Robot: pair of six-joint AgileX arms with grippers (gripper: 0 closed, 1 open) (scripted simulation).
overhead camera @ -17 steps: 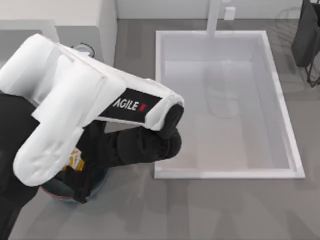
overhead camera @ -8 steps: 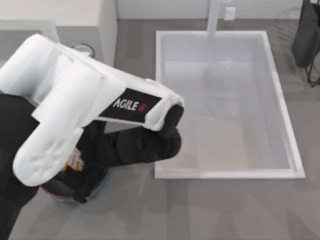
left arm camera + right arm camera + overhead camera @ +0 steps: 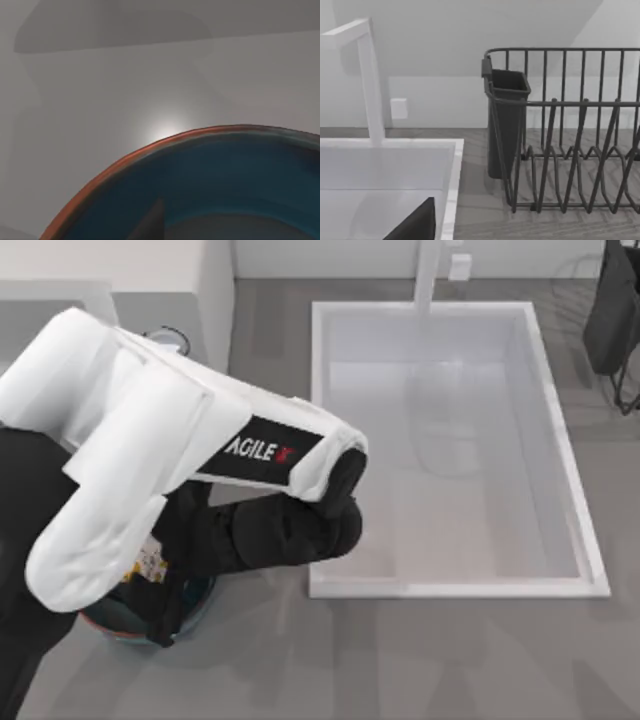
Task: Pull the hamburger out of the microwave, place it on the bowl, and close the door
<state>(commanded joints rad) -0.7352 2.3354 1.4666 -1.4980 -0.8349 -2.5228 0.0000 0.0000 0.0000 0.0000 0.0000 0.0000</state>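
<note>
My left arm covers the top view's left side, and its gripper [image 3: 160, 590] hangs over the bowl [image 3: 115, 628], a blue dish with a reddish rim near the front left. The hamburger [image 3: 148, 560], a white lump with yellow patches and dark specks, sits at the gripper over the bowl. The bowl's rim [image 3: 150, 147] curves close below in the left wrist view. At the back left stands the white microwave [image 3: 120, 265] with a silver-rimmed knob [image 3: 166, 338]. Its door is hidden behind my left arm. A dark part of my right gripper [image 3: 415, 227] shows in the right wrist view, near the sink.
A large white sink basin [image 3: 450, 450] with a faucet [image 3: 430, 270] takes up the middle and right. A dark wire dish rack [image 3: 615, 320] with a cutlery holder [image 3: 507, 120] stands at the back right. Bare grey counter runs along the front.
The left arm has shifted only slightly over the bowl, and the hamburger's visible face has turned a little. Nothing else has moved.
</note>
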